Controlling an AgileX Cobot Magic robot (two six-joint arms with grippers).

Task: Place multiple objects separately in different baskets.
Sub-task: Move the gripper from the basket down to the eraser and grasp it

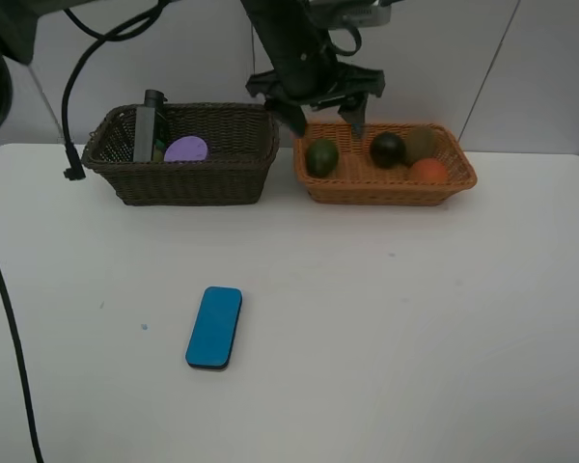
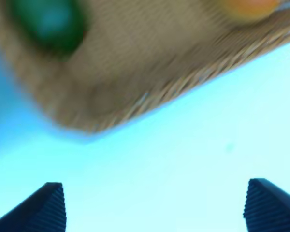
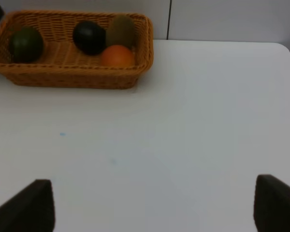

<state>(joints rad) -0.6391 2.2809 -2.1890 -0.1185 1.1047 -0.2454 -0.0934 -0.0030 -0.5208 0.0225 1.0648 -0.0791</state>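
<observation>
- White tabletop (image 1: 386,338) filling most of the high view, pale wall behind, black cable down the left edge.
- Upper centre of the high view: left gripper (image 1: 320,114) hovering over the left end of the orange-tan basket, jaws spread wide, nothing held.
- Confirmed in the left wrist view: two dark fingertips (image 2: 48,205) far apart, blurred wicker and a green blob beyond.
- Right gripper (image 3: 150,205) out of the high view; wrist view gives jaws wide apart over bare table, empty.
- Dark brown basket (image 1: 188,183), upper left: dark green bottle (image 1: 151,125) upright against the wall, purple-lidded tub (image 1: 186,149) beside it. White marker not visible; perhaps hidden in there, cannot tell.
- Orange-tan basket (image 1: 391,188), upper right: green oval fruit (image 1: 321,157) at the left end, dark mangosteen (image 1: 387,149), brown kiwi (image 1: 420,143) and orange-red peach (image 1: 427,171) clustered at the right end.
- Blue eraser (image 1: 214,327) alone, lower left of centre, flat on the table, well apart from both baskets and both grippers.
- Likely last item to sort.
- Risks: flat, low eraser, so fingertips scraping the table or sliding it away instead of gripping; low sweep from the left gripper clipping a basket rim and shifting it; drop into the fruit basket by mistake.
</observation>
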